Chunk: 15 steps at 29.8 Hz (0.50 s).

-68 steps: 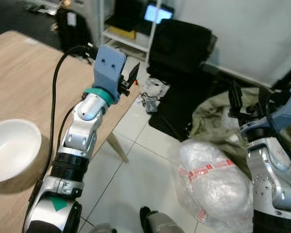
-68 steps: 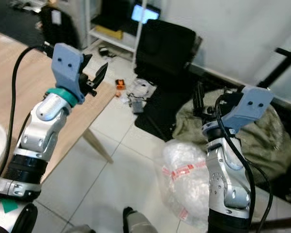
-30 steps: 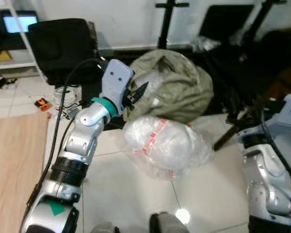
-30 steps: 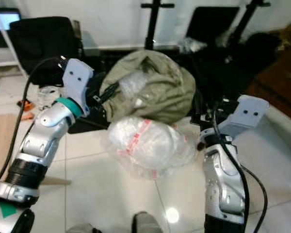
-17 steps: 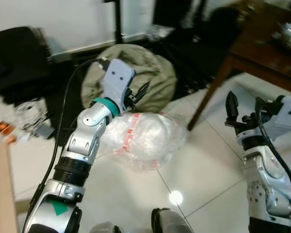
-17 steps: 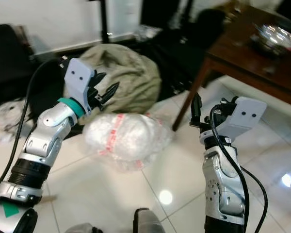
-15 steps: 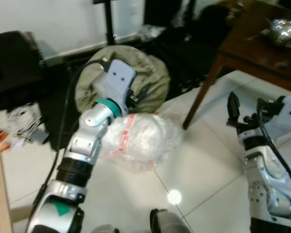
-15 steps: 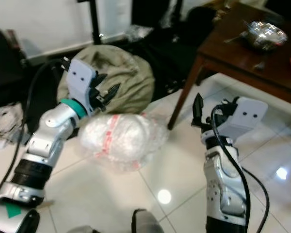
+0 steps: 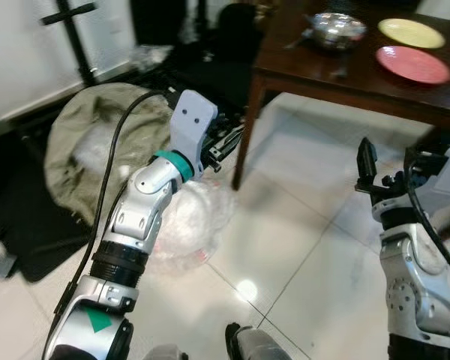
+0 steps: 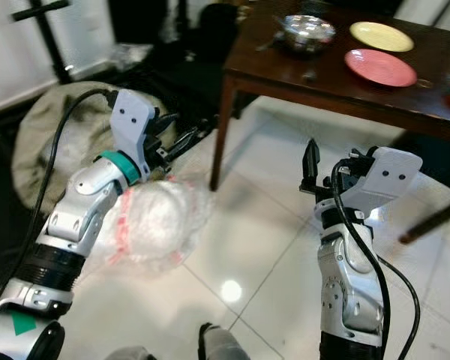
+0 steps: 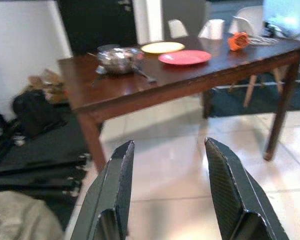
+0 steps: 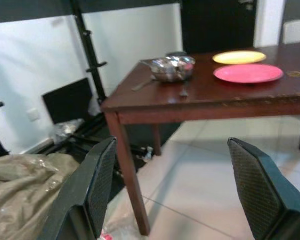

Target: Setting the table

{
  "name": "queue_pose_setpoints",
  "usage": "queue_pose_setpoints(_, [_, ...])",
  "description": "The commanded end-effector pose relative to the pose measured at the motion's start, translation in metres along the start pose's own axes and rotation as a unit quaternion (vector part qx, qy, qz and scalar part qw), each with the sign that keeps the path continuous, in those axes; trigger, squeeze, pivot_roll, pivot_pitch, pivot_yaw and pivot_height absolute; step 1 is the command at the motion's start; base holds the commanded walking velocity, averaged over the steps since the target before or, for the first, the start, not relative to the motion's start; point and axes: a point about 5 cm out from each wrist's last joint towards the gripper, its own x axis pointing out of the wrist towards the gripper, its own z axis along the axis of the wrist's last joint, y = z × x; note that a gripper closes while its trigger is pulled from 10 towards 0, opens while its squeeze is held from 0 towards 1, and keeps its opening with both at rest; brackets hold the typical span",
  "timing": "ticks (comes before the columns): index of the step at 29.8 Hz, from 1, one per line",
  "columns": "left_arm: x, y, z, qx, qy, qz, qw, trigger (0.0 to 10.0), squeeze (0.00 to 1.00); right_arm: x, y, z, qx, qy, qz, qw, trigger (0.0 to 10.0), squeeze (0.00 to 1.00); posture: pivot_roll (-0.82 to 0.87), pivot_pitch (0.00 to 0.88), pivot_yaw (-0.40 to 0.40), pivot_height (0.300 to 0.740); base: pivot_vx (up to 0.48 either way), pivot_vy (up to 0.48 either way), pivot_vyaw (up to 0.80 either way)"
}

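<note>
— Swinging round, the camera has left the pale table and white bowl behind; a dark table point(image 10: 337, 82) has come into view ahead, to the right.

— What's on it?

— A steel bowl point(image 10: 306, 32) near the corner with utensils lying beside it, then a pink plate point(image 10: 380, 67) and a yellow plate point(image 10: 381, 35) just behind that. From the left wrist I can also make out something orange point(image 11: 237, 40) and a white cup point(image 11: 215, 28) farther along the top.

— And the arms?

— Both raised over the white floor point(image 9: 285, 225), neither touching anything. Left gripper point(image 9: 226, 144) points toward the table leg point(image 9: 245, 127), its fingers point(image 11: 117, 190) spread apart with nothing between them. Right gripper point(image 12: 180, 192) is up too, fingers released and wide, holding nothing.

— What's down by the left arm?

— A plastic bundle point(image 10: 154, 221) with red tape on the floor just below it, and a green bag point(image 9: 82, 142) behind that, against black cases. A black stand point(image 9: 73, 34) rises by the white wall.

— So the plates are well away from the grippers?

— Well apart, yes; they sit on the table, untouched.
</note>
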Motion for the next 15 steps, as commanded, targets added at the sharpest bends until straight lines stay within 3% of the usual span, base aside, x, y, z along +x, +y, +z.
queue_pose_setpoints(1, [-0.0013, -0.0011, -0.0038, -0.012, 0.008, -0.003, 1.000, 10.0, 0.00, -0.0014, -0.0029, -0.0016, -0.002, 0.005, -0.005, 1.000, 10.0, 0.00, 0.04, 0.021, 0.047, 0.740, 0.000, 0.000, -0.80])
queue_pose_setpoints(15, [0.0002, -0.0007, -0.0001, -0.023, -0.002, -0.004, 1.000, 10.0, 0.00, -0.0004, -0.0027, -0.0002, -0.002, 0.002, -0.005, 1.000, 10.0, 0.00, 0.04, 0.019, 0.047, 0.740, 0.000, 0.000, -0.80])
